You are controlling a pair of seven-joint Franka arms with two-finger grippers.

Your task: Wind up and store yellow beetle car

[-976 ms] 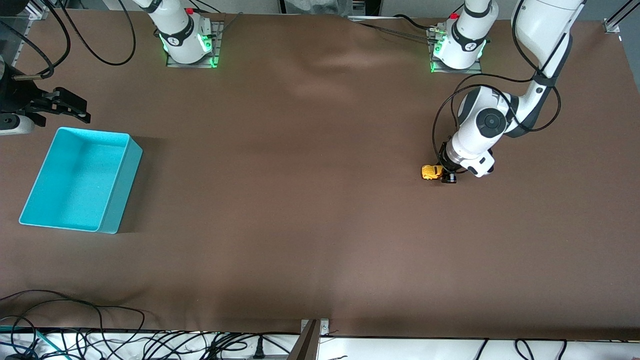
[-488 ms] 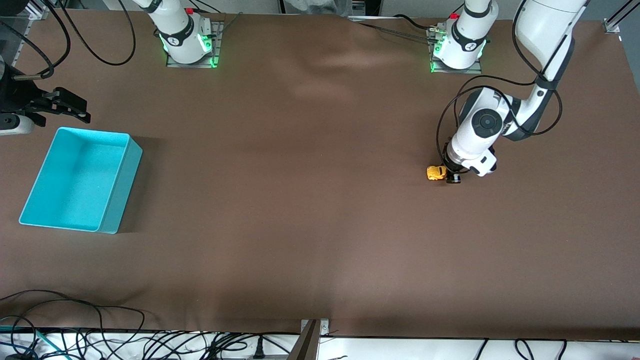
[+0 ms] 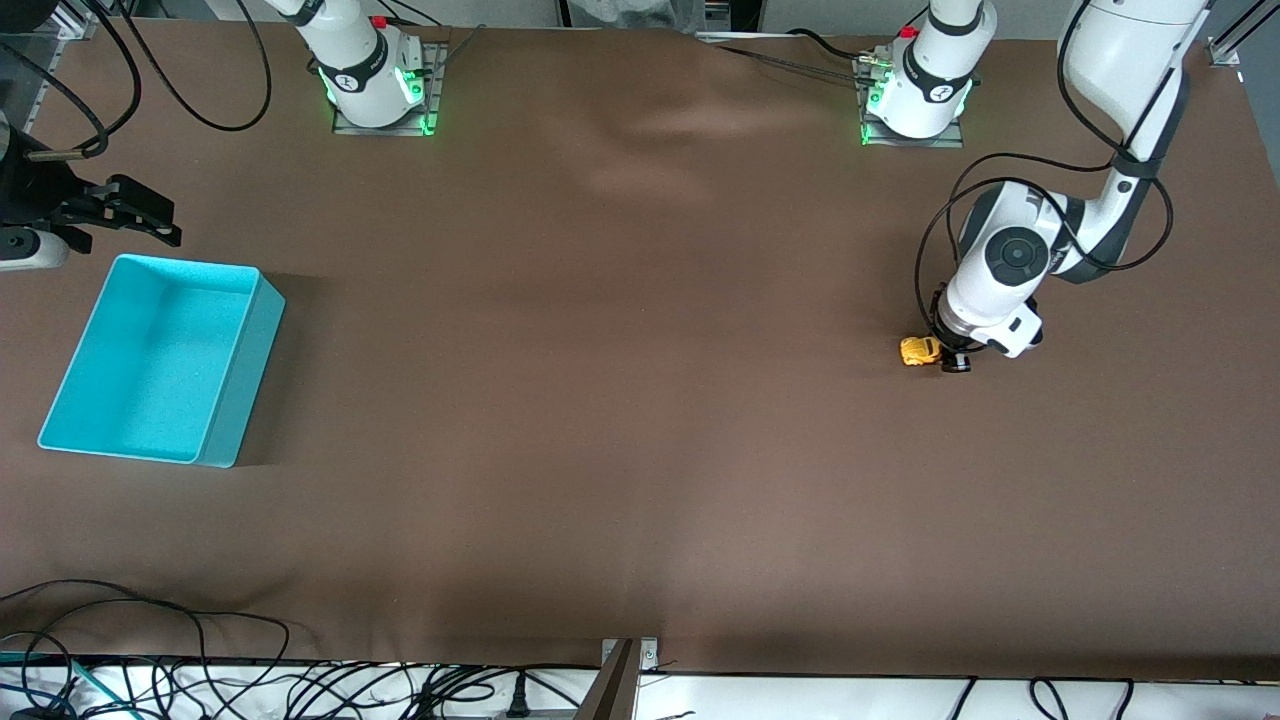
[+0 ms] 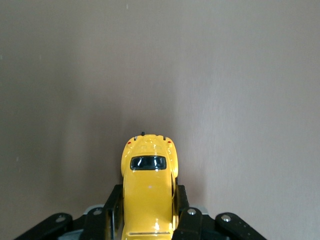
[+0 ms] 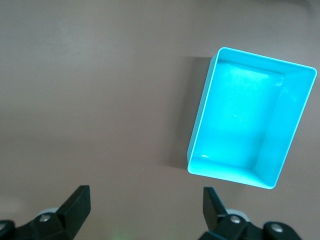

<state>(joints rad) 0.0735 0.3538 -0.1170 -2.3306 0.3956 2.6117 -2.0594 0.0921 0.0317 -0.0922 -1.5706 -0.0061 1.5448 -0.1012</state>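
**Car pinched low for wind-up pull**

Right gripper waits spread wide near the empty bin, presumably ready to receive. Left gripper pinches the car on the mat, toward the left arm's end. Car's long axis runs along the table; which end leads, I cannot tell.

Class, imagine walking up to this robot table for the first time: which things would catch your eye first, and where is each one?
The bright teal bin stands out first, sitting empty at the right arm's end of the table. Next comes the yellow beetle car at the left arm's end, clamped in the left gripper low at the brown table. The right gripper waits open in the air beside the bin.
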